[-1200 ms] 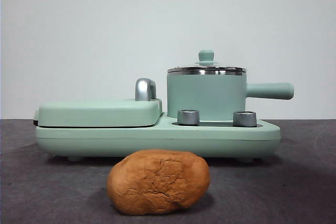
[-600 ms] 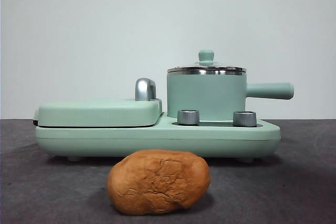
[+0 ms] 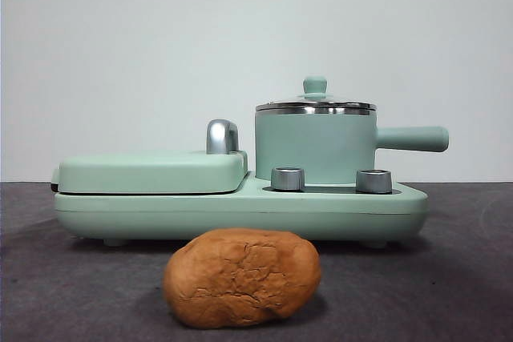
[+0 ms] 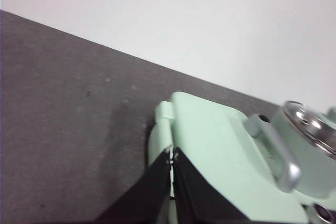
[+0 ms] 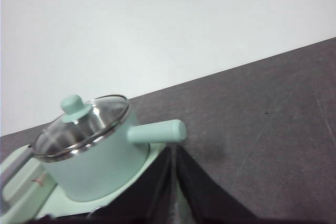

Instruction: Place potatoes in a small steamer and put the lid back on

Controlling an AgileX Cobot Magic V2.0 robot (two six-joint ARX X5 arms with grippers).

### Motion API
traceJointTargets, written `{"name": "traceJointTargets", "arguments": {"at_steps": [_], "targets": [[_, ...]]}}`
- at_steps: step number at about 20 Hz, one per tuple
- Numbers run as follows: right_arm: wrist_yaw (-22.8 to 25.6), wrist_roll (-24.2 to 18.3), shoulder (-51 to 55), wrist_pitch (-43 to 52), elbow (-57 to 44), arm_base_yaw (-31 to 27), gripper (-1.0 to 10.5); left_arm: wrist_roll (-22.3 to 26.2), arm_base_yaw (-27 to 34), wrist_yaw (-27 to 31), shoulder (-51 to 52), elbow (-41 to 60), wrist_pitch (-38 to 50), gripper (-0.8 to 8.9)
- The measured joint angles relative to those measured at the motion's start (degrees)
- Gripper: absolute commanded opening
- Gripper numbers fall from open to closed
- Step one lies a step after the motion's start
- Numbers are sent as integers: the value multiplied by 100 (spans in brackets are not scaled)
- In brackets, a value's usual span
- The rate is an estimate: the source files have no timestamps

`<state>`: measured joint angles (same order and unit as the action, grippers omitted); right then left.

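Note:
The orange-brown potato [image 3: 241, 278] lies on the dark table in front of the appliance in the front view. The mint-green steamer pot [image 3: 314, 146] stands on the right of the base, its straight handle [image 3: 411, 138] pointing right; it also shows in the right wrist view [image 5: 100, 161]. The glass lid [image 3: 315, 104] with its green knob [image 5: 73, 107] sits on the pot. My left gripper [image 4: 172, 154] is shut and empty above the griddle's end. My right gripper [image 5: 172, 153] is shut and empty near the pot's handle [image 5: 157, 131]. Neither arm shows in the front view.
The flat mint-green griddle cover [image 3: 151, 171] with a chrome handle [image 3: 222, 136] lies left of the pot on the base [image 3: 240, 212]. Two steel dials [image 3: 288, 179] sit at the pot's foot. A white wall stands behind.

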<state>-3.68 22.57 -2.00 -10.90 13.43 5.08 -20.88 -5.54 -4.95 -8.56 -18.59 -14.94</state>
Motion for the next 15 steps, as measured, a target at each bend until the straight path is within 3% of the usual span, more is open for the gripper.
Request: {"name": "traceJointTargets", "arguments": {"at_steps": [7, 15], "targets": [[-586, -551, -592, -610, 1032, 0, 12, 820, 0, -715, -896, -1165, -455, 7], [-1198, -1875, -1565, -1644, 2107, 0, 12, 1797, 0, -1818, -1893, -2138, -903, 6]]}}
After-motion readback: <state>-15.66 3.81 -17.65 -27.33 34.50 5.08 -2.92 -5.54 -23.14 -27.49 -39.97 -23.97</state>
